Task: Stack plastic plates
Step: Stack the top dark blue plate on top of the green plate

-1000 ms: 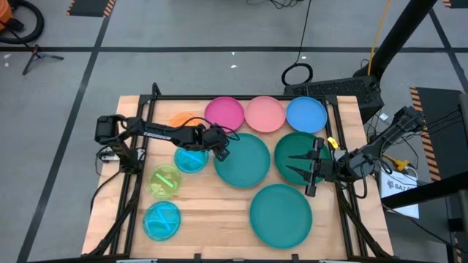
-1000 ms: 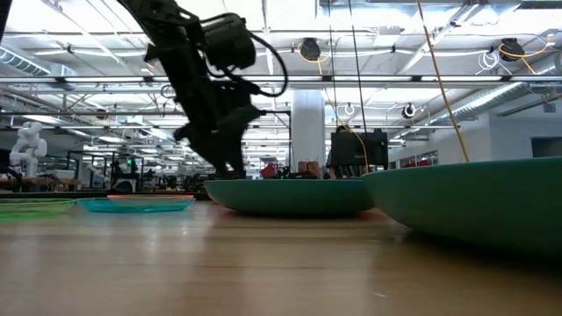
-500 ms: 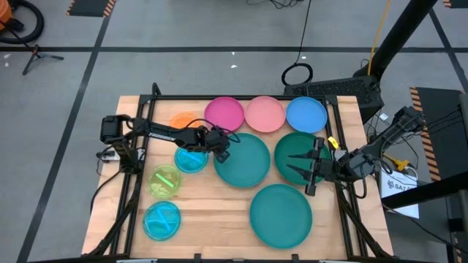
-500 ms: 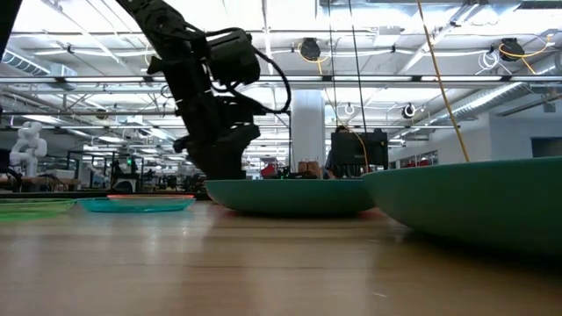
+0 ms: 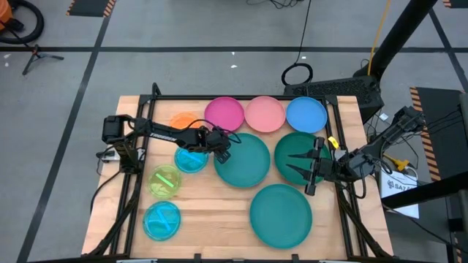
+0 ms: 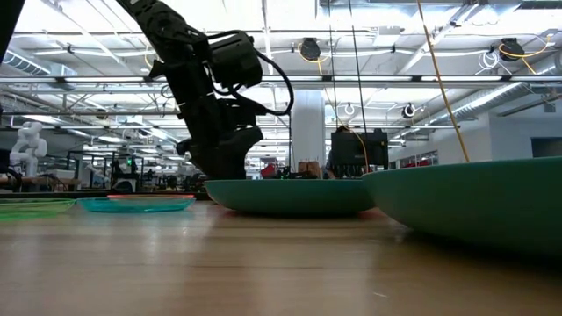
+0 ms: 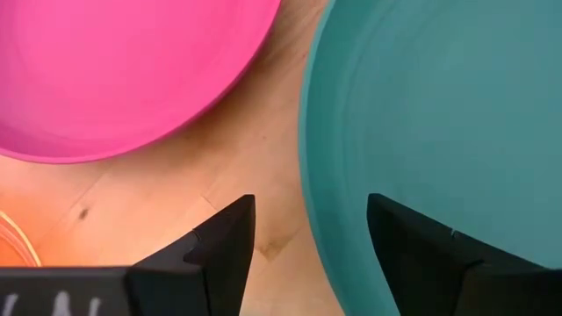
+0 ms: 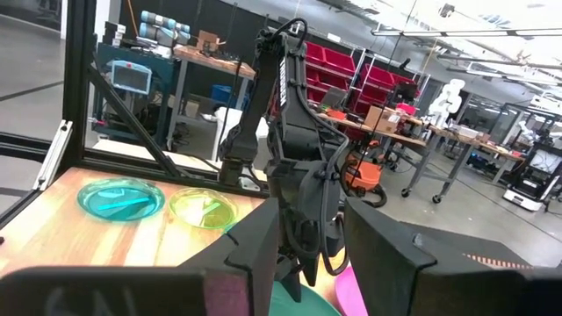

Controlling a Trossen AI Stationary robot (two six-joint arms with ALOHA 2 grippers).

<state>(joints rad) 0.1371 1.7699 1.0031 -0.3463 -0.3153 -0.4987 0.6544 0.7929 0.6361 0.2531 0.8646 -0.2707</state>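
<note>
High view: left gripper point(image 5: 221, 145), fingers spread, straddles the large teal plate's point(image 5: 245, 162) nine-o'clock rim, while right gripper point(image 5: 301, 164) hovers open over the dark green plate point(image 5: 292, 147).

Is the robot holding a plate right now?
No. The left gripper is open, straddling the rim of the teal plate without closing. The right gripper is open over the dark green plate.

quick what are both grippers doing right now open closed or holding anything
Left gripper: jaws open, empty, straddling the rim of the teal plate.
Right gripper: jaws open, empty, over the dark green plate.
</note>
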